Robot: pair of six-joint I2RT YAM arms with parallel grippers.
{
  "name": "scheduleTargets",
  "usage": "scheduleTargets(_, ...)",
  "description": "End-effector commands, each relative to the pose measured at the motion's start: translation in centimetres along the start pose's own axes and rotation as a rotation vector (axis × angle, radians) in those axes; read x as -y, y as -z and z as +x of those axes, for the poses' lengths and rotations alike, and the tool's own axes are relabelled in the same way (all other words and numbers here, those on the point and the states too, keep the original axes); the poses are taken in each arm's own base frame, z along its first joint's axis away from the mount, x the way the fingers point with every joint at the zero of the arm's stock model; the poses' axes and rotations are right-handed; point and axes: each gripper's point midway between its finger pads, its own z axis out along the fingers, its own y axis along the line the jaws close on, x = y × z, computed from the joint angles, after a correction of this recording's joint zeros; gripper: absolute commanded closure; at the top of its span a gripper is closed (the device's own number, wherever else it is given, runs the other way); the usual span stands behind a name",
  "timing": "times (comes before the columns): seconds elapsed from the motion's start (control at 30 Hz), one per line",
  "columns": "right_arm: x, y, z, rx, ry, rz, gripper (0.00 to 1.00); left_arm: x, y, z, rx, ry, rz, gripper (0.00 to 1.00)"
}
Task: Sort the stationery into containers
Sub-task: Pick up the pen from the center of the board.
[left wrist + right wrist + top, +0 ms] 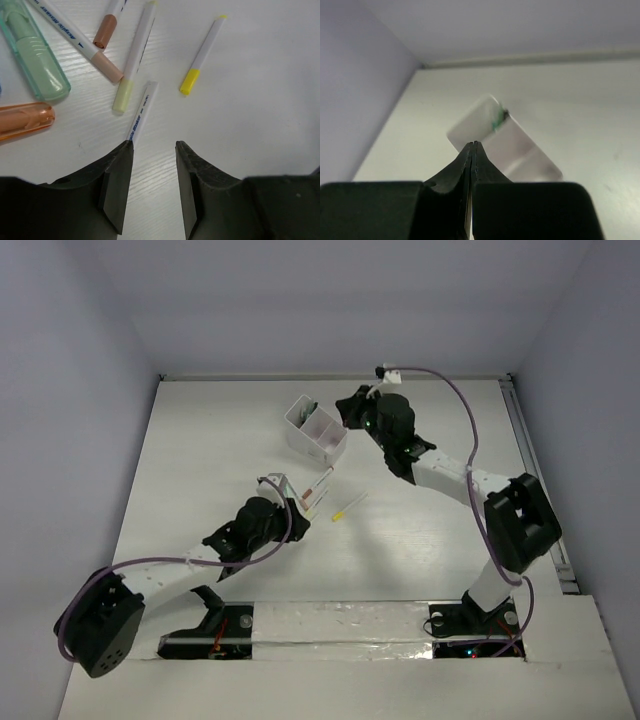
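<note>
My left gripper [154, 145] is open and low over the table, with bare table between its jaws. The end of a white pen with blue print [142, 112] passes under the tip of its left finger [117, 175]. Beyond lie a pale-yellow-capped pen [135, 55], a yellow-capped pen [200, 55], a pink-capped pen [85, 42], a brown-capped pen [107, 27], a chunky green highlighter [35, 55] and a chunky orange one [22, 120]. My right gripper [472, 144] is shut, high up, to the right of the white divided box [505, 145], which holds something green [497, 120].
From above, the box [315, 430] stands at the table's middle back, with the right gripper [350, 408] at its right corner. The left gripper [283, 485] is in front of it, by the loose pens [318, 495]. One yellow pen [345, 508] lies apart.
</note>
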Motion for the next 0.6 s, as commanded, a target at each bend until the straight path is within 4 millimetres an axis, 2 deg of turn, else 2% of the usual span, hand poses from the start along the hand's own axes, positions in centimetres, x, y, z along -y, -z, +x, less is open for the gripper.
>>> scheduleTargets(0.0, 2.6, 2.5, 3.6, -0.074, -0.02, 0.071, 1.0, 0.6, -0.9, -2.1, 0.052, -0.093, -0.066, 0.64)
scheduleTargets(0.03, 3.1, 3.1, 4.5, -0.101, -0.034, 0.084, 1.0, 1.3, -1.0, -2.4, 0.056, -0.112, -0.068, 0.64)
scheduleTargets(0.07, 3.4, 3.6, 5.1, -0.116, -0.038, 0.088, 0.99, 0.9, -1.2, -2.5, 0.056, -0.119, -0.095, 0.64)
scheduleTargets(0.1, 4.3, 4.6, 6.9, -0.156, -0.039, 0.102, 0.96, 0.4, -1.4, -2.2, 0.047, -0.134, -0.131, 0.64)
scheduleTargets(0.13, 4.3, 5.4, 7.0, -0.163, -0.061, 0.109, 0.93, 0.4, -1.6, -2.5, 0.052, -0.136, -0.141, 0.62)
scheduleTargets(0.17, 4.7, 5.9, 7.6, -0.18, -0.069, 0.12, 0.88, 0.2, -2.0, -2.3, 0.044, -0.141, -0.152, 0.61)
scheduleTargets(0.2, 5.4, 6.8, 8.7, -0.207, -0.072, 0.139, 0.78, 0.1, -2.2, -2.2, 0.04, -0.147, -0.157, 0.6)
scheduleTargets(0.27, 6.1, 8.0, 8.8, -0.213, -0.085, 0.178, 0.66, 0.0, -2.8, -2.4, 0.032, -0.162, -0.176, 0.58)
scheduleTargets(0.33, 7.0, 9.1, 9.2, -0.222, -0.081, 0.214, 0.49, 0.1, -3.2, -2.4, 0.02, -0.176, -0.177, 0.57)
scheduleTargets(0.37, 6.9, 9.8, 8.8, -0.221, -0.079, 0.217, 0.48, 0.1, -3.4, -2.2, 0.008, -0.188, -0.174, 0.57)
scheduleTargets(0.43, 6.9, 10.6, 8.5, -0.216, -0.078, 0.216, 0.36, 0.4, -3.9, -1.1, -0.034, -0.201, -0.154, 0.57)
scheduleTargets(0.53, 6.7, 11.9, 8.2, -0.212, -0.07, 0.197, 0.34, 1.0, -4.4, -0.2, -0.066, -0.201, -0.113, 0.57)
scheduleTargets(0.57, 7.0, 12.4, 8.7, -0.223, -0.069, 0.2, 0.34, 1.3, -4.5, 0.1, -0.074, -0.207, -0.099, 0.58)
